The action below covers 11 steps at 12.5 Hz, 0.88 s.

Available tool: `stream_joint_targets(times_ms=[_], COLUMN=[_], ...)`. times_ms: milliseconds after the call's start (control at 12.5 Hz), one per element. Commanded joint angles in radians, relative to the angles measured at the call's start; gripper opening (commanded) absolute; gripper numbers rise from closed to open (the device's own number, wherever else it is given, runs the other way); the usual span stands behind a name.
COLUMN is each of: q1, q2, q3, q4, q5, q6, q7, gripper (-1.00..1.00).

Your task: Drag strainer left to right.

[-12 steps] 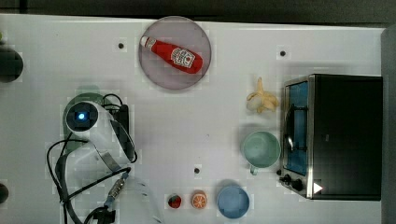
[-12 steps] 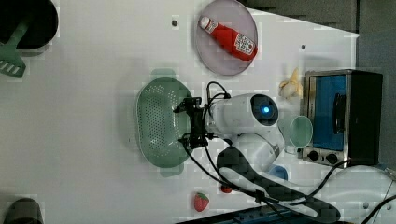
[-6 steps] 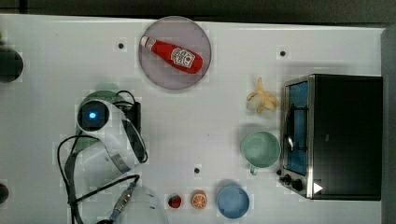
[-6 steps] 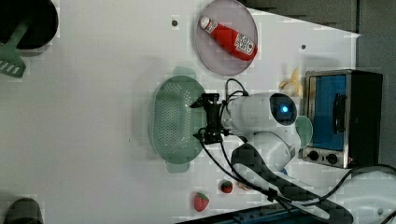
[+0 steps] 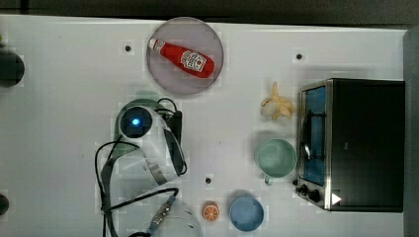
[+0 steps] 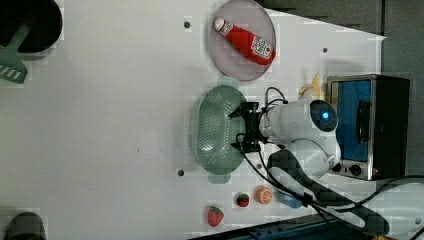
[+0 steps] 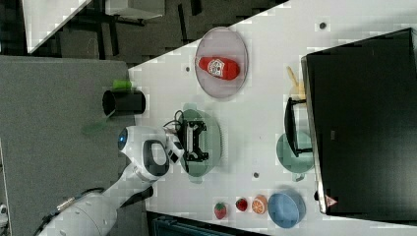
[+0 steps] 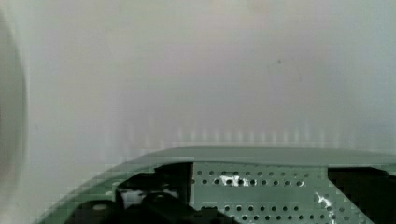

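The strainer [image 6: 215, 130] is a pale mint-green oval with rows of tiny holes, lying on the white table just below the plate in the left view. My gripper [image 6: 237, 129] stands open over the strainer's right side in the left view, its two black fingers spread along the oval's long axis and reaching down inside the bowl. The right view shows the gripper [image 7: 195, 141] above the strainer [image 7: 212, 142] in the same way. In the wrist view the holed wall [image 8: 261, 184] sits between the dark fingers [image 8: 154, 191]. In the top view my arm [image 5: 148, 143] covers most of the strainer [image 5: 146, 95].
A plate [image 5: 168, 74] with a ketchup bottle [image 5: 183, 58] lies close beside the strainer. A banana [image 5: 276, 106], a green mug [image 5: 275, 157], a blue bowl [image 5: 246, 213] and a toaster oven [image 5: 365, 143] stand toward the top view's right. Small toy fruits [image 6: 264, 195] lie near the table edge.
The arm and the strainer have slid together toward the left view's right, and toward the top view's right, ending just under the plate. The gripper has stayed open.
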Motion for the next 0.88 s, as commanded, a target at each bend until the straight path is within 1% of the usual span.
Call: stream_joint_targets(times_ms=[80,480,880], q1=[-0.041,-0.054,-0.058], q2=[-0.035,-0.051,-0.052], q3=[-0.051,-0.137,-0.238], q4=[-0.038,-0.088,-0.097], q5=[-0.005,-0.005,-0.005], q6=[0.026,0.078,0.085], q7=[-0.132,-0.220,-0.301], gripper=[1.00,1.00,1.00])
